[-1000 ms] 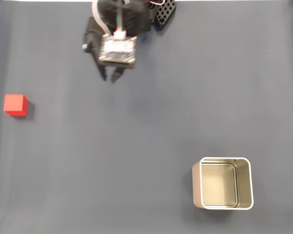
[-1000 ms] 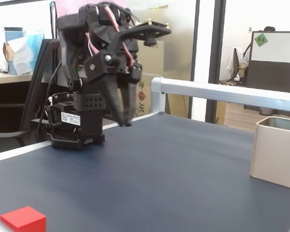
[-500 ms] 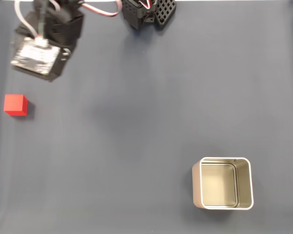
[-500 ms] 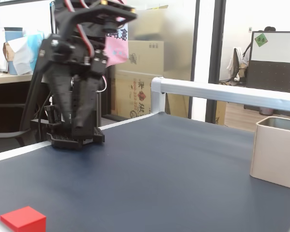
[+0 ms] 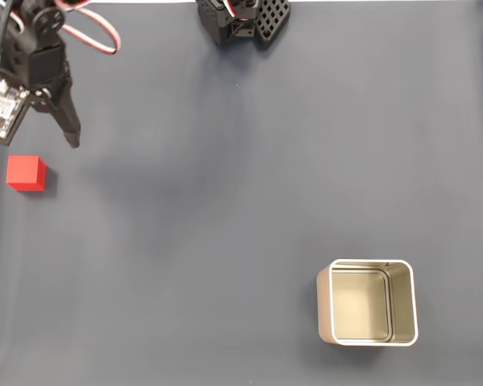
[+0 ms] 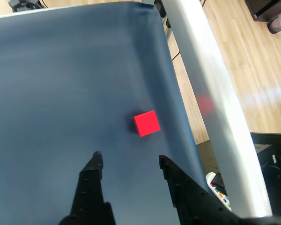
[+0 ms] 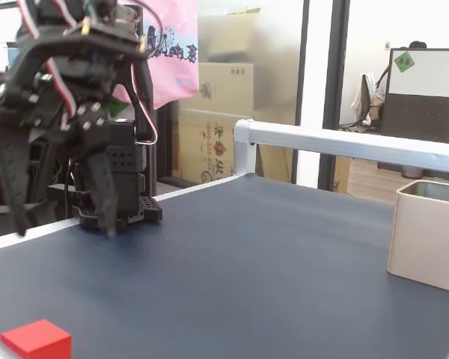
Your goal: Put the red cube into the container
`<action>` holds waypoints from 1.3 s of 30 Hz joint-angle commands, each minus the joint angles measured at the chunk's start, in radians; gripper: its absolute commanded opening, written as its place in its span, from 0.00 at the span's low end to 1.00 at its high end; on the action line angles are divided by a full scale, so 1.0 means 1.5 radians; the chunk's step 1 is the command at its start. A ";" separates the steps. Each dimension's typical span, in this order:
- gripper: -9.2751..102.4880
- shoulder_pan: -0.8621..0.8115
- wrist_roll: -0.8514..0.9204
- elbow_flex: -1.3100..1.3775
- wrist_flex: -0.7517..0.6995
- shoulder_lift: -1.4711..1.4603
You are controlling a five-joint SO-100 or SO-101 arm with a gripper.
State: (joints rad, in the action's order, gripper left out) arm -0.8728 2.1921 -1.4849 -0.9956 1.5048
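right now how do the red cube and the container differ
The red cube is small, solid and bright red; the container is much larger, hollow, open-topped and beige with a pale rim. In the top-down fixed view the cube sits at the left edge near the open pincer, the container at lower right. Both rest on the dark mat.

My worktop (image 5: 225,201) is a dark blue-grey mat. The red cube (image 5: 25,173) sits close to its left edge in the top-down fixed view, the container (image 5: 373,338) near the lower right corner, my base (image 5: 243,18) at the top edge.
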 commanded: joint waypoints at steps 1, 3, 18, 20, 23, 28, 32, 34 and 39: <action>0.40 -0.007 0.034 0.045 0.049 -0.018; 0.43 -0.006 0.040 0.060 0.067 -0.044; 0.47 -0.013 0.062 0.091 0.174 -0.167; 0.47 -0.014 0.064 0.089 0.183 -0.176; 0.48 -0.015 0.067 0.084 0.210 -0.191; 0.48 -0.016 0.069 0.084 0.223 -0.207; 0.47 -0.017 0.065 0.083 0.236 -0.221; 0.47 -0.018 0.064 0.079 0.239 -0.225; 0.47 -0.017 0.059 0.074 0.256 -0.236</action>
State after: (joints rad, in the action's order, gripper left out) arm -0.8897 2.2872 -1.3975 -0.6351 1.1443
